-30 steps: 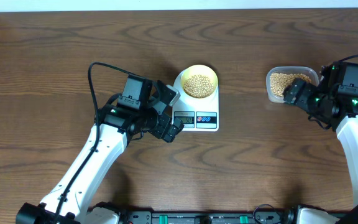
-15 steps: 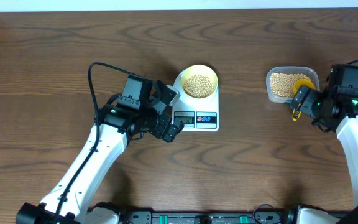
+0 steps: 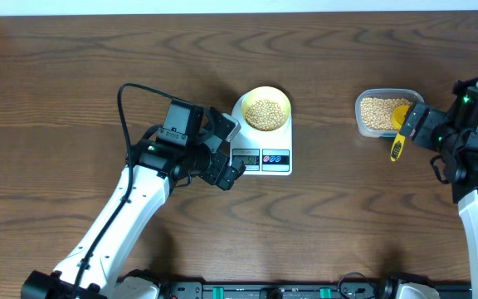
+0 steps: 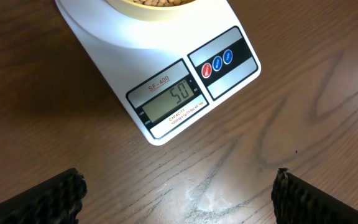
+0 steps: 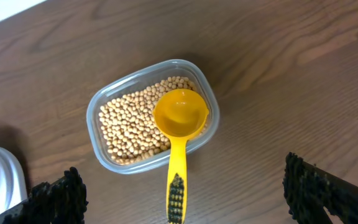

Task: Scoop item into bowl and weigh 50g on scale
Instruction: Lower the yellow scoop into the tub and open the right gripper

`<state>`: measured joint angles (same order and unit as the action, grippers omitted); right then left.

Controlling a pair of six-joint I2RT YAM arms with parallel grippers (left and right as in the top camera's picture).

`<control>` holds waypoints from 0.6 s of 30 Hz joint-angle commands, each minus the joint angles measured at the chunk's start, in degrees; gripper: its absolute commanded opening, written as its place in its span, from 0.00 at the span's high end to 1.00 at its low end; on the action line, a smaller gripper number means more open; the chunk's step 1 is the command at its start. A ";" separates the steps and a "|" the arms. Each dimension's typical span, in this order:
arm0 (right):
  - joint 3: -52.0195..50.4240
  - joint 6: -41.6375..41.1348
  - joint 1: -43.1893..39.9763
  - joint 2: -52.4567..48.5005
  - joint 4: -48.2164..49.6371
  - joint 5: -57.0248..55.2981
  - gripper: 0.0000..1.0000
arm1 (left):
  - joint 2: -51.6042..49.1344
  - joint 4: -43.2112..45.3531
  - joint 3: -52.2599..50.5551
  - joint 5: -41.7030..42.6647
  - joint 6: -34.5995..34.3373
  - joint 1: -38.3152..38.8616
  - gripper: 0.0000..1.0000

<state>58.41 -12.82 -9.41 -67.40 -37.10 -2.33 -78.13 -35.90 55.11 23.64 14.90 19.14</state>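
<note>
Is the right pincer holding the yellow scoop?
No, the scoop rests with its cup on the beans in the tub, while the right pincer stands open, its fingers apart from the handle.

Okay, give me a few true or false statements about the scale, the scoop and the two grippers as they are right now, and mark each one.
1. The display on the scale reads 50. True.
2. The right gripper holds the scoop. False: the gripper is open and apart from the scoop, which lies in the tub with its handle over the rim.
3. The bowl sits on the scale with beans in it. True.
4. The scoop is full of beans. False: its cup is empty.
5. The left gripper is shut on the bowl. False: it is open, at the scale's front corner.
</note>
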 commanded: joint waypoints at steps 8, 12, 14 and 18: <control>-0.02 9.11 -0.02 0.02 -0.59 -0.79 0.01 | -0.48 -0.09 0.09 -0.52 0.52 -0.15 0.02; -0.02 9.25 0.02 0.52 -2.10 -0.72 0.01 | -0.48 -0.09 0.09 -0.50 0.52 -0.15 0.02; -0.02 9.27 0.02 1.29 -2.62 -0.74 0.01 | -0.48 -0.09 0.09 -0.50 0.52 -0.15 0.02; -0.02 9.27 0.02 1.77 -2.60 -0.76 0.01 | -0.48 -0.09 0.09 -0.52 0.52 -0.15 0.02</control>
<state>58.41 -4.82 -9.41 -66.89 -39.62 -2.42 -78.13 -35.90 55.11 23.64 14.90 19.14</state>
